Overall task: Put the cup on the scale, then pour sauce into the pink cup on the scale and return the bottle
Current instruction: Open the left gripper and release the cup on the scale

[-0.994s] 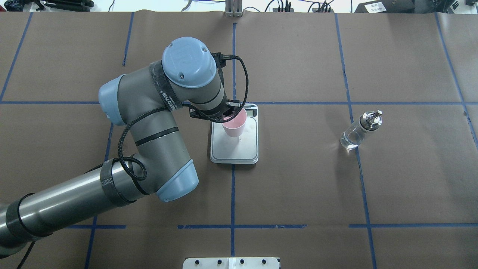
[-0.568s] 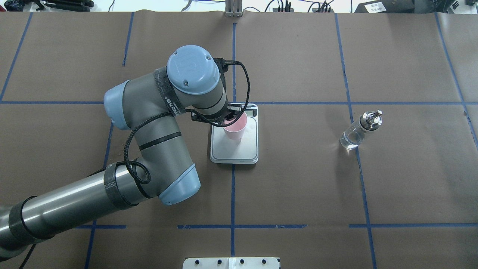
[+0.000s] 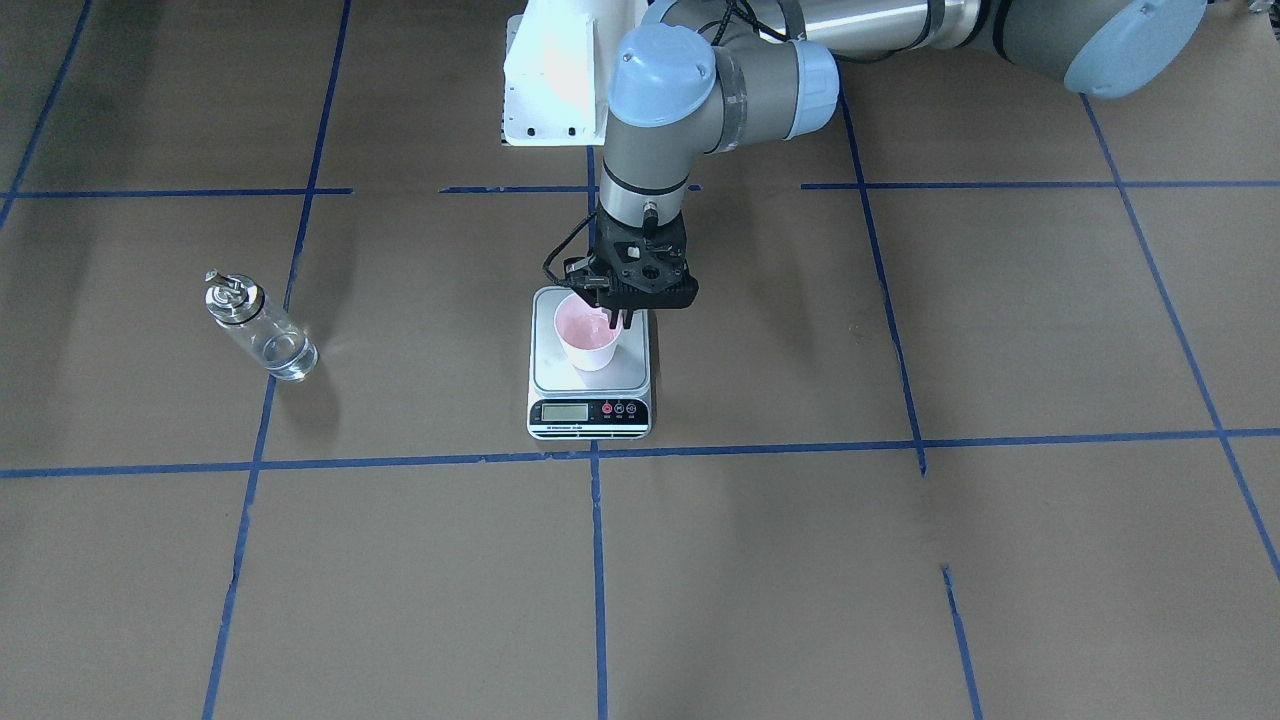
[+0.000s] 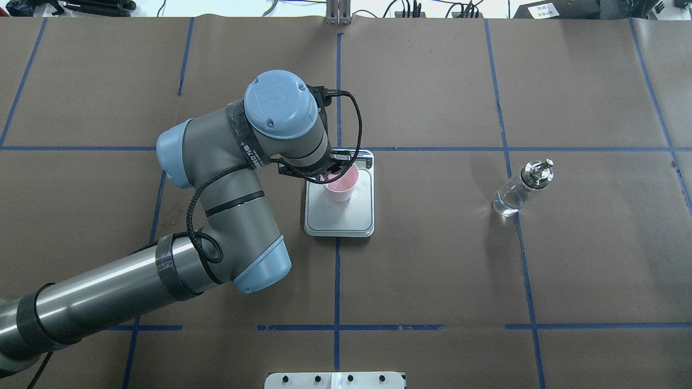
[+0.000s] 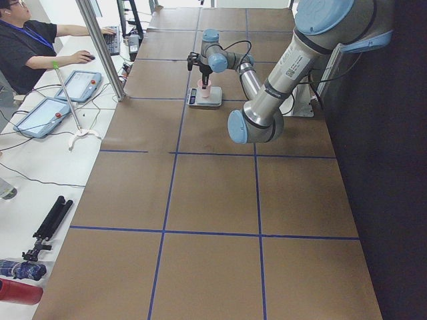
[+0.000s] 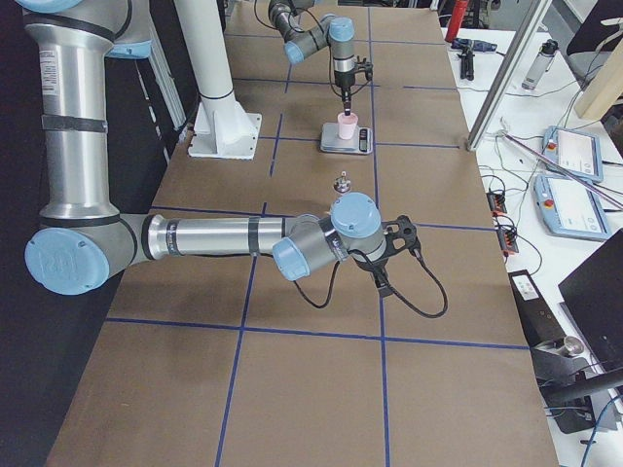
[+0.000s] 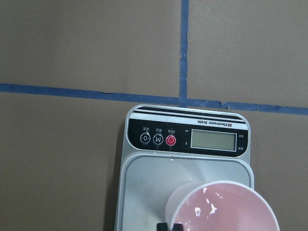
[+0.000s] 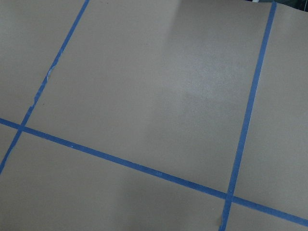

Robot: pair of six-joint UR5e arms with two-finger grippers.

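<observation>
This is a robotics lab. A large table [image 4: 432,270] is covered in brown paper and gridded with blue tape [image 4: 336,281]. Grey-and-blue robot arms [image 6: 214,236] stand at it. On the far side bench [image 5: 40,167] are teach pendants [image 5: 81,85], cables and a person [image 5: 27,48] at a keyboard [image 5: 110,41].

Left wrist view: the scale [image 7: 185,166] bears the dark print "Electronic Scale" on its white strip [image 7: 144,126], just beyond the display [image 7: 213,140]. Left of the display are three round buttons: one marked "0" [image 7: 145,140], one "M" [image 7: 158,140], and a red one with a power sign [image 7: 171,140]. The small captions by them are unreadable. Overhead view: the lettering on the left arm's dark band [image 4: 246,147] is illegible.
</observation>
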